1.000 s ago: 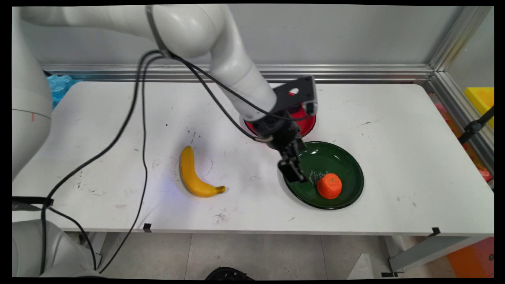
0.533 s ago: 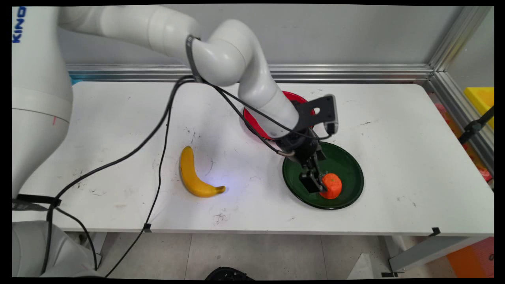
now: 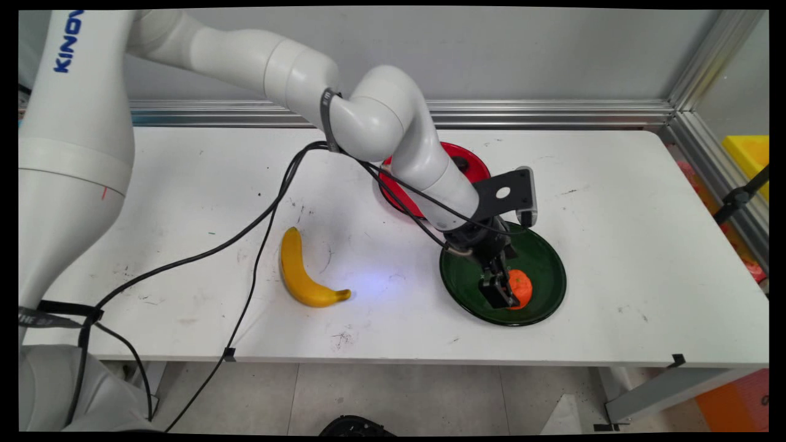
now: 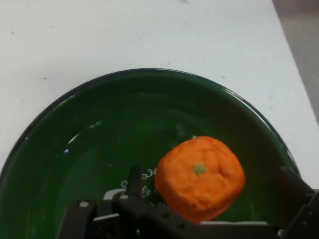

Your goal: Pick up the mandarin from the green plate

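In the glossy green plate (image 4: pixel 75 114) — gripper (image 3: pixel 502 293) astride a lumpy, matte orange (image 4: pixel 200 177)

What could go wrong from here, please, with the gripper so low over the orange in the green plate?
The gripper straddles the orange, fingers open. The fruit looks rounded, so it may roll or squirt out as the fingers close. The fingers sit low inside the green plate, so they could scrape it or nudge it.
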`<state>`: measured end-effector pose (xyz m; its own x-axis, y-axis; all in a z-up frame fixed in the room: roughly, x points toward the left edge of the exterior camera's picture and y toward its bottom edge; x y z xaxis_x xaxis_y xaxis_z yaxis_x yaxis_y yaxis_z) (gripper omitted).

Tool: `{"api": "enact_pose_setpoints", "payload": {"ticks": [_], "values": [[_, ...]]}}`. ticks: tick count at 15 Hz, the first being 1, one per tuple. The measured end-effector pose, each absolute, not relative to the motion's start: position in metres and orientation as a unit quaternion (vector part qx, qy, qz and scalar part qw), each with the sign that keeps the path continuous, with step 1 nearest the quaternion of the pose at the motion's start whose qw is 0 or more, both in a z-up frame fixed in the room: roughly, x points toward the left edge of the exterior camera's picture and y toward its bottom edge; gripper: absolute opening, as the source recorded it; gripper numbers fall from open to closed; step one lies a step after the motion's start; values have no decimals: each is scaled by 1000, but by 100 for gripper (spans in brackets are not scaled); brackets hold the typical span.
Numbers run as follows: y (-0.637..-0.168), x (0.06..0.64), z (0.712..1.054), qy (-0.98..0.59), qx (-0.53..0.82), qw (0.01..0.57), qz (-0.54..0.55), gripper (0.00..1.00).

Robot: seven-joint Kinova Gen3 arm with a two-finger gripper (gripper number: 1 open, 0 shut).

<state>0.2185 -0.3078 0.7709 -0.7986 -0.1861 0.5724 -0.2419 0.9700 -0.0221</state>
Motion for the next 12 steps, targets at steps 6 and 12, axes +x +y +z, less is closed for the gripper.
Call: {"api": "enact_pose_setpoints", "payload": {"ticks": [6,12], "values": [[-312,214,756,-947,115,298,46,100],[-315,211,746,-946,116,298,42,0]]}}
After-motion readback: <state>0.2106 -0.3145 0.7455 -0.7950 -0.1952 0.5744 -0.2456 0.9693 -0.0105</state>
